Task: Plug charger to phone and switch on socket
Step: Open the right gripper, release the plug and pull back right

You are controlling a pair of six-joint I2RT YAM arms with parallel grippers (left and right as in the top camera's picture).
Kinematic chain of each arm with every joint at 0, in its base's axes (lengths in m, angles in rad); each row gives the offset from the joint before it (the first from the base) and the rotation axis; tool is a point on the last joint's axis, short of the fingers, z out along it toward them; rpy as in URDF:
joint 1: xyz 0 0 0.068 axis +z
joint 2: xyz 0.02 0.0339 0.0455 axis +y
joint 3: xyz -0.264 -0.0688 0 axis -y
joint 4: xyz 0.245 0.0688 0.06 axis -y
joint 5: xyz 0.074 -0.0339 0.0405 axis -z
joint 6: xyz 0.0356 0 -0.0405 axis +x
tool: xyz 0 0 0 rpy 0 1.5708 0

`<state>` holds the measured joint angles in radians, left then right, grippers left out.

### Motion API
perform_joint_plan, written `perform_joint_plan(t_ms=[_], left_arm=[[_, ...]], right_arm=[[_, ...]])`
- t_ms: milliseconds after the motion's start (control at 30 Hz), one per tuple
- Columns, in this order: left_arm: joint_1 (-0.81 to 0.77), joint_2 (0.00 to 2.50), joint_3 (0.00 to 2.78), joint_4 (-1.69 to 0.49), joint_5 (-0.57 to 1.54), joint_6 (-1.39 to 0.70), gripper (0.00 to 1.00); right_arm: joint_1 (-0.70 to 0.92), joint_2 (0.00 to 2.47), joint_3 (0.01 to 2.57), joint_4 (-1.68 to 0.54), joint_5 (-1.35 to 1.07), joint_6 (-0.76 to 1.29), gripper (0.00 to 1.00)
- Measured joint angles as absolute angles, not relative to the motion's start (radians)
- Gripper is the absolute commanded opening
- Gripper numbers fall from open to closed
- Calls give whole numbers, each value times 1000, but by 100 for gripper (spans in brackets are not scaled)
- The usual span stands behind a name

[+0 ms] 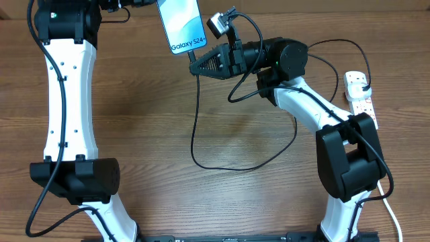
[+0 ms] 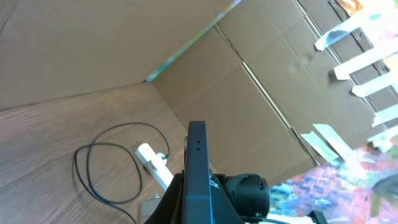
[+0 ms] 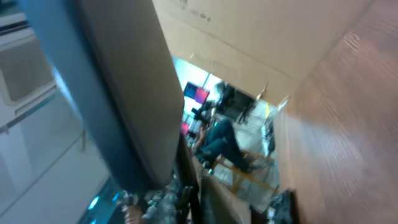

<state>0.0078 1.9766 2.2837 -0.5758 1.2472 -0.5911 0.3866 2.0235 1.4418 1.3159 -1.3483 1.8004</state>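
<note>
My left gripper is shut on the phone and holds it up at the far middle of the table, its light blue screen lit. In the left wrist view the phone stands edge-on between the jaws. My right gripper sits just below the phone's lower edge, shut on the charger cable's tip. The black charger cable hangs from it, loops over the table and runs right. The white socket strip lies at the right edge, a white plug in it. The right wrist view is blurred; the phone fills its left.
Brown cardboard walls stand behind the table. The socket strip and a cable loop also show in the left wrist view. A white cord runs off the front right. Both arm bases stand at the near edge.
</note>
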Motion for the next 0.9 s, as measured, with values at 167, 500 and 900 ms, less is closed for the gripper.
perform_joint_plan(t_ms=[167, 500, 900], left_arm=[[-1, 1977, 2284, -583, 1272, -591, 4], [44, 1977, 2284, -583, 1273, -591, 4], [131, 1977, 2284, -669, 1306, -579, 4]], right_arm=[[376, 2024, 1442, 1312, -1304, 1802, 100], [372, 2024, 1442, 1311, -1301, 1787, 100], [298, 2023, 1444, 825, -1333, 1547, 100]])
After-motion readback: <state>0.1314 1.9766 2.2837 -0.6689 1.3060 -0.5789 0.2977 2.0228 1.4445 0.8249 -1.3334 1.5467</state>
